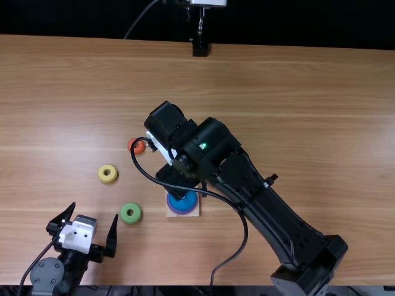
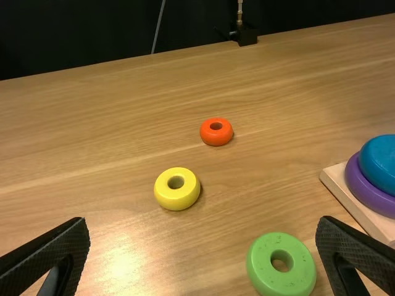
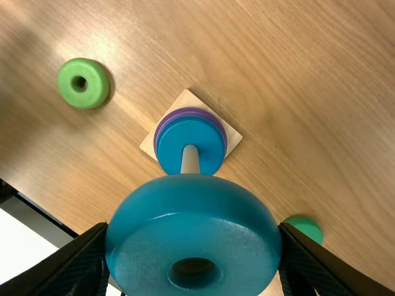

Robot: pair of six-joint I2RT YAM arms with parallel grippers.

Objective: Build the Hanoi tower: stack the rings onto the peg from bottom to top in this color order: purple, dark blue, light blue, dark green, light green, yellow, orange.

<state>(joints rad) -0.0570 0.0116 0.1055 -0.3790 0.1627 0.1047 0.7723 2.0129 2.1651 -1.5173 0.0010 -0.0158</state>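
Well, the wooden base [image 3: 232,137] holds a purple ring [image 3: 162,128] with a blue ring [image 3: 176,143] on top, around the peg [image 3: 190,160]. The right gripper [image 1: 176,177] is clamped on another blue ring [image 3: 191,225]; whether the peg enters it, I cannot tell. The left gripper's [image 1: 95,210] fingers stand apart, near a light green ring [image 1: 131,213] on the table [image 1: 278,111].

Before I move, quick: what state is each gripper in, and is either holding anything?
Left gripper: open, fingers spread, holding nothing.
Right gripper: fingers closed on a glossy teal-blue ring.
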